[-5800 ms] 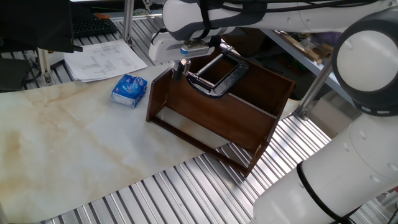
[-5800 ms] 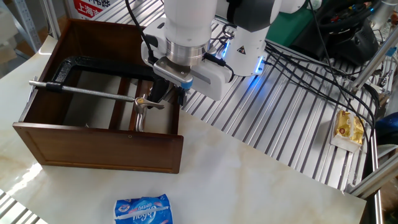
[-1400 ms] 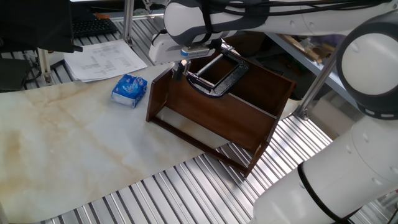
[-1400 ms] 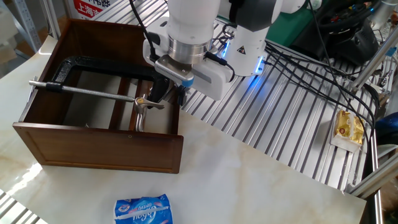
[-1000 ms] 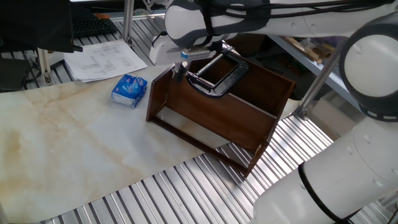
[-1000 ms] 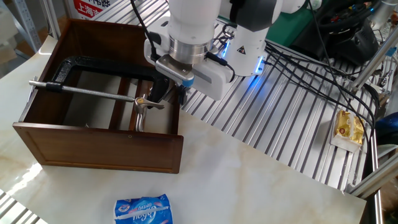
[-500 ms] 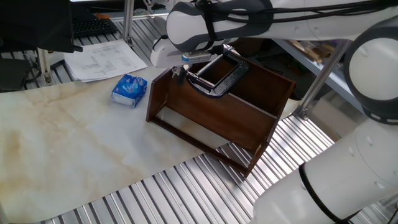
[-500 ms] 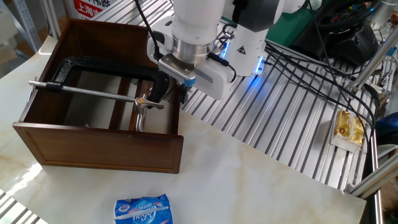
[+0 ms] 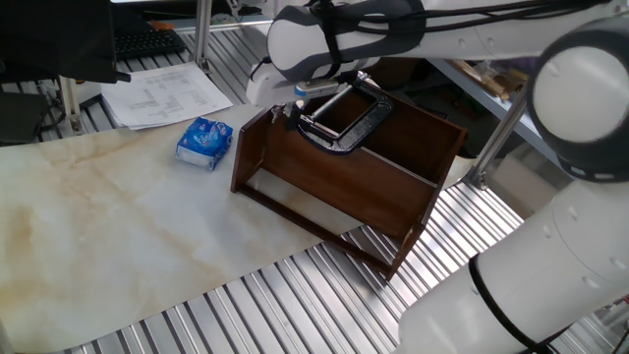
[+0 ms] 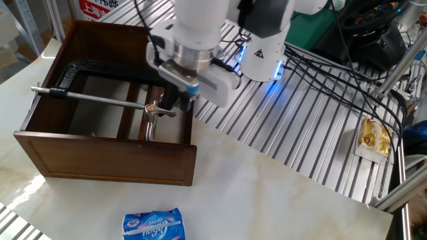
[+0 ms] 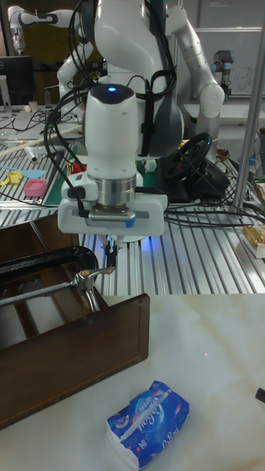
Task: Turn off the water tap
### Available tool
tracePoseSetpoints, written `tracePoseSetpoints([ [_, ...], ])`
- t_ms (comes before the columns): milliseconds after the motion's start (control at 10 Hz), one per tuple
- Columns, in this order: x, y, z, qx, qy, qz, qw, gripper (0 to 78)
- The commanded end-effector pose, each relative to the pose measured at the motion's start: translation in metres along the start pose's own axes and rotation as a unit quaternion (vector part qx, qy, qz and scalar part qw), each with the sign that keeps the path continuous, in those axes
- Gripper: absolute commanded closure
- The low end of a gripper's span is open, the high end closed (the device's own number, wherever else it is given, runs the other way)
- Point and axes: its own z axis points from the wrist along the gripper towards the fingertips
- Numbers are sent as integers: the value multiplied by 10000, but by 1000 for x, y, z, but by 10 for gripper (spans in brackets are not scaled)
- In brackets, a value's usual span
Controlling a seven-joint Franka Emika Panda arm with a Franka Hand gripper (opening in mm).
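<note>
The black curved metal C-clamp (image 10: 100, 83) w/ shiny silver rods lies across the top of the dark brown wooden frame (image 10: 107, 157), the tap's small silver lever (image 11: 94, 274) at the frame's corner nearest the arm. Vs. half a sec ago, the white Franka wrist has rotated over that corner: in the other fixed view the housing and blue-lit flange now face more to the left, while the two-finger gripper (image 10: 175, 101) stays just above/behind the lever. The lever looks roughly where it was, so prob. the turn is only starting, or the tips aren't driving it; tap likely not off yet. Fingers (image 11: 111, 254) are mostly hidden under the wrist housing, but they're shut; contact w/ the lever unclear. In one fixed view the arm covers the lever end. A blue tissue packet (image 10: 152, 224) lies on the marble table (image 10: 280, 193), well apart.
</note>
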Motion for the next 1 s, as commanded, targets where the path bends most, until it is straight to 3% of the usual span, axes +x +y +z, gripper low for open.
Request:
tracePoseSetpoints([
  [100,-13,-7,-1,-19,-25,-52,10000,776],
  [700,-30,-10,-8,-177,23,-108,9998,776],
  [1000,-33,-5,-6,-265,20,-75,9996,776],
])
